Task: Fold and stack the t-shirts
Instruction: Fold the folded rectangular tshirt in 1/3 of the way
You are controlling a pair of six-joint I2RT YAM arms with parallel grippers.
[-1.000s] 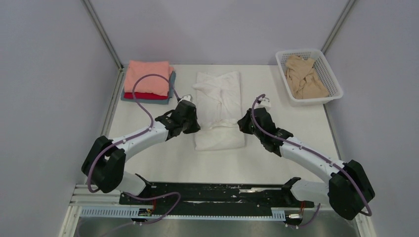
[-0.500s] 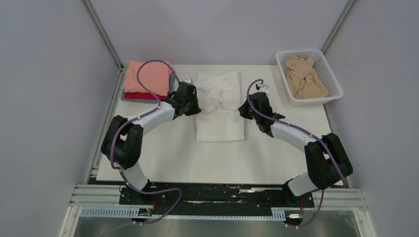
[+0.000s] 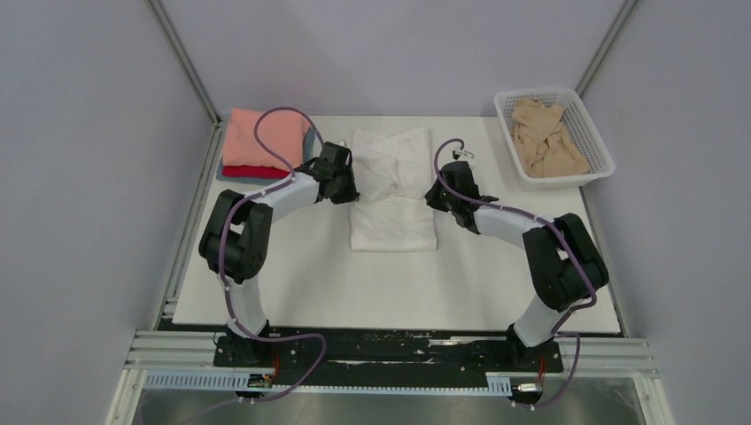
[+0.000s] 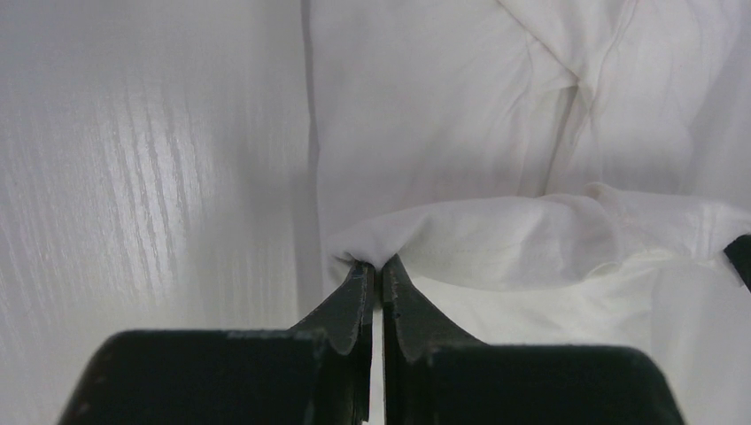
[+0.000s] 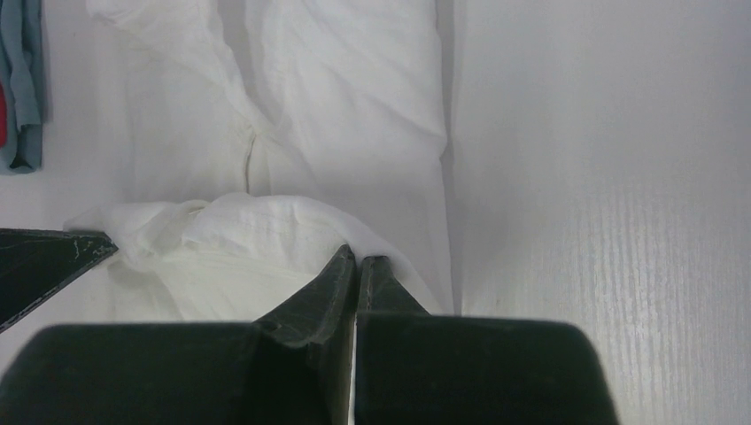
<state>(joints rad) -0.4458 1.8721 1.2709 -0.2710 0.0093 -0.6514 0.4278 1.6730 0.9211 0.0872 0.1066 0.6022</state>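
The white t-shirt (image 3: 392, 181) lies lengthwise mid-table, its near hem lifted and carried back over its middle. My left gripper (image 3: 347, 189) is shut on the hem's left corner; the wrist view shows the cloth (image 4: 496, 239) pinched at my closed fingertips (image 4: 374, 266). My right gripper (image 3: 435, 197) is shut on the right corner (image 5: 266, 226), fingertips (image 5: 356, 259) closed. A salmon-pink shirt (image 3: 262, 139) tops a folded stack over a red one (image 3: 252, 172) and a grey-blue one (image 3: 308, 144) at the back left. A beige shirt (image 3: 545, 135) lies crumpled in the basket.
A white plastic lattice basket (image 3: 595, 135) stands at the back right corner. Grey walls close in the table on three sides. The white table surface (image 3: 390, 292) spreads in front of the shirt, with a black rail along the near edge.
Both grippers have moved away from me toward the back, carrying the white shirt's near hem over its middle. The shirt's visible length has shortened.
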